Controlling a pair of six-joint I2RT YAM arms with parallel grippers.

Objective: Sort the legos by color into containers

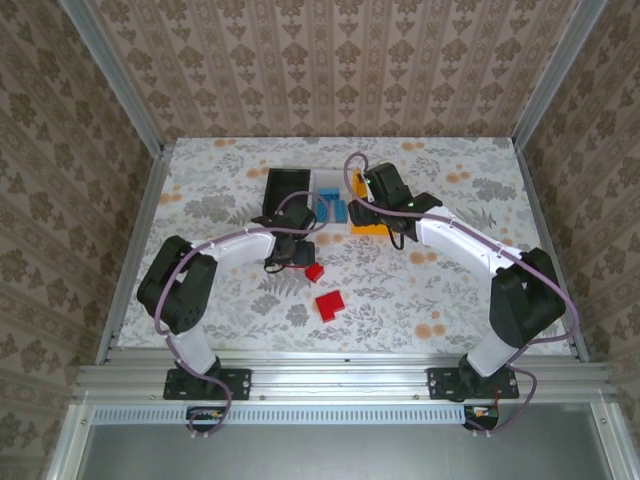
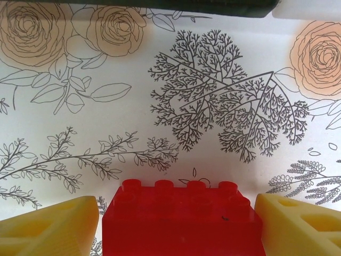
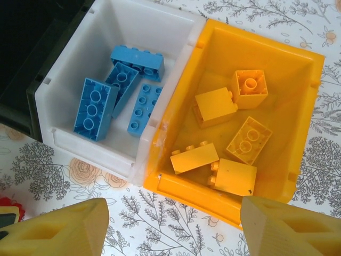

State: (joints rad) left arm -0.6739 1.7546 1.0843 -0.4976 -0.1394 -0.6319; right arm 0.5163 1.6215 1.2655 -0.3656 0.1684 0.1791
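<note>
In the left wrist view a red lego [image 2: 181,221] rests on the table between my left gripper's [image 2: 178,226] yellow fingers [image 2: 48,226]; the right finger is against it and a thin gap shows on the left, so the jaws are open. From above, this brick [image 1: 314,271] lies at the left gripper [image 1: 305,264], and a second red lego [image 1: 329,305] sits nearer the arms. My right gripper [image 3: 170,224] hangs open and empty over the near edge of the containers. The white bin [image 3: 69,136] holds several blue legos [image 3: 96,106], and the yellow-orange bin [image 3: 298,64] several yellow ones [image 3: 213,106]. The black bin [image 3: 21,64] is on the left.
The three bins stand side by side at the table's middle back: black [image 1: 290,188], white [image 1: 328,205], yellow-orange [image 1: 368,222]. The flowered tablecloth [image 1: 440,290] is ringed by an aluminium frame and papered walls. The black bin's edge [image 2: 202,6] lies just ahead of the left gripper.
</note>
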